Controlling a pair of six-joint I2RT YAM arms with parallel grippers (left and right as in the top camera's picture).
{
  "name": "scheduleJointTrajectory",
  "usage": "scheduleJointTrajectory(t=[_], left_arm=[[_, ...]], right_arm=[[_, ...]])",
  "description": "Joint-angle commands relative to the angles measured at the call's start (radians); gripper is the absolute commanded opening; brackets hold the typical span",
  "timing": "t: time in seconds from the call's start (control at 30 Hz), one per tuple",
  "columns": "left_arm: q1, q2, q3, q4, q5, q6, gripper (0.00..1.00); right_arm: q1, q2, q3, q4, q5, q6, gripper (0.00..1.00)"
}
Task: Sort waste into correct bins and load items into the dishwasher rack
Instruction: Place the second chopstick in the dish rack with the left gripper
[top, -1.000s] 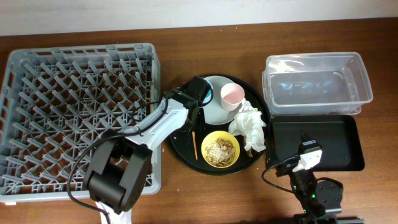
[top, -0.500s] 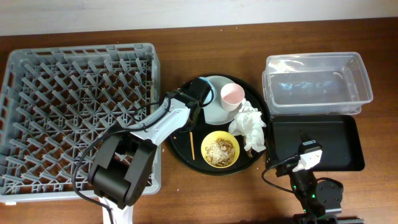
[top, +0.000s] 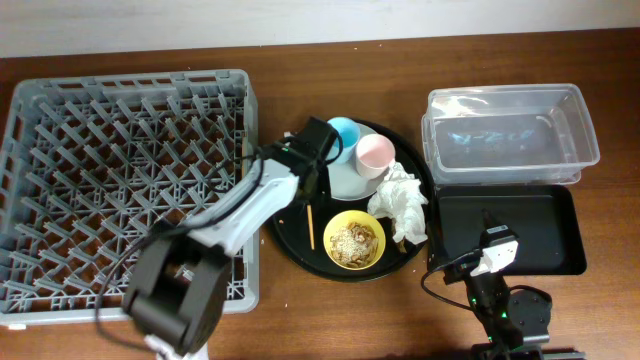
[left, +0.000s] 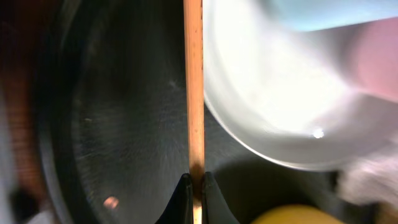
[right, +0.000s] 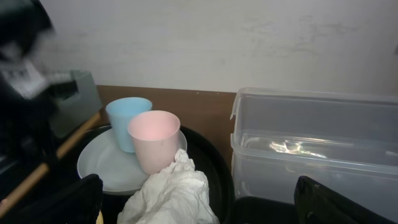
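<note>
- The worktop (top: 330, 320) carries everything; we place the rest by the round black tray (top: 292, 238) near its middle.
- The dishwasher rack (top: 130, 80) sits just left of the round tray.
- The clear tub (top: 505, 95) stands right of the round tray, level with its far half. The black rectangular tray (top: 540, 225) lies right of its near half.
- The plate (top: 340, 183) lies in the round tray's far half. It bears the blue cup (top: 343, 132) and the pink cup (top: 373, 153), side by side.
- The napkin (top: 402, 205) is crumpled on the round tray's right side.
- The yellow bowl (top: 328, 243) sits in the round tray's near part and holds the food scraps (top: 355, 240).
- The left claw (left: 194, 186) is over the round tray's left part, clamped tight on the chopsticks (left: 194, 93). Its fingertips (left: 183, 198) pinch a single visible wooden shaft that runs on past the plate's rim. We cannot tell whether both sticks are caught, or whether they are off the tray.
- The right claw (right: 198, 196) is right of the round tray, jaws spread wide with nothing gripped.
- From overhead we see only the chopsticks' near end beside the bowl, and the pinch is hidden; the left wrist view shows it.
- The right wrist view gives us the cups from the side, upright. Only overhead shows the scraps.
</note>
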Motion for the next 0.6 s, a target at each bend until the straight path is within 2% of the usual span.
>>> scheduleJointTrajectory(t=[0.0, 0.07, 0.23, 0.43, 0.57], left_arm=[[0.008, -0.167, 0.011, -0.031, -0.058, 0.077, 0.01], [0.021, -0.225, 0.011, -0.06, -0.109, 0.117, 0.01], [0.104, -0.289, 0.011, -0.135, -0.12, 0.321, 0.01], [0.248, -0.267, 0.011, -0.229, -0.119, 0.345, 0.01], [0.275, -0.247, 0.011, -0.231, -0.119, 0.346, 0.01]], right_arm=[[-0.005, -0.006, -0.005, -0.006, 0.008, 0.008, 0.98], [-0.005, -0.006, -0.005, -0.006, 0.008, 0.008, 0.98], [-0.005, -0.006, -0.005, -0.006, 0.008, 0.008, 0.98], [-0.005, -0.006, -0.005, -0.006, 0.008, 0.008, 0.98], [-0.005, -0.006, -0.005, -0.006, 0.008, 0.008, 0.98]])
